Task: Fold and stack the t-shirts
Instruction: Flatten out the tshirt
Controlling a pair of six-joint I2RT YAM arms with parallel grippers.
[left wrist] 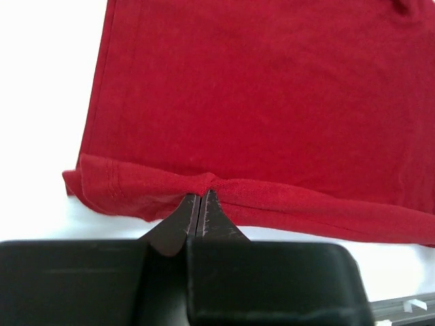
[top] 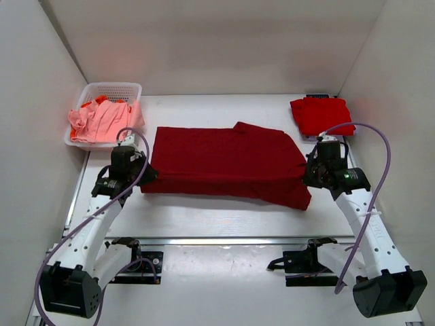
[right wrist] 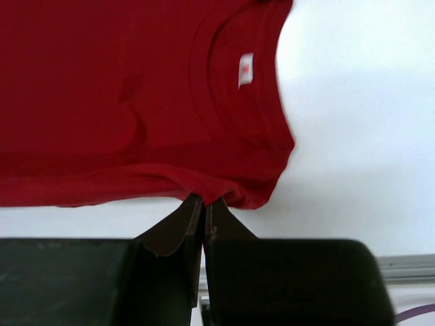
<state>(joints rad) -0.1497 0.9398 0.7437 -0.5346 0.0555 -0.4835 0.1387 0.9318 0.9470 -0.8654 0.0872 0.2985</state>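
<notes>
A large dark maroon t-shirt [top: 224, 159] lies spread across the middle of the table. My left gripper [top: 144, 175] is shut on its near left edge; the left wrist view shows the fingertips pinching the hem [left wrist: 202, 192] of the shirt [left wrist: 258, 95]. My right gripper [top: 307, 171] is shut on its near right edge, close to the collar [right wrist: 231, 88], as the right wrist view [right wrist: 204, 200] shows. A bright red t-shirt [top: 321, 114] lies folded at the back right. Salmon-pink [top: 102, 122] and orange [top: 102, 100] t-shirts fill the basket.
The white lattice basket [top: 126, 87] stands at the back left by the left wall. White walls close in the table on three sides. A metal rail [top: 224, 240] runs along the near edge by the arm bases.
</notes>
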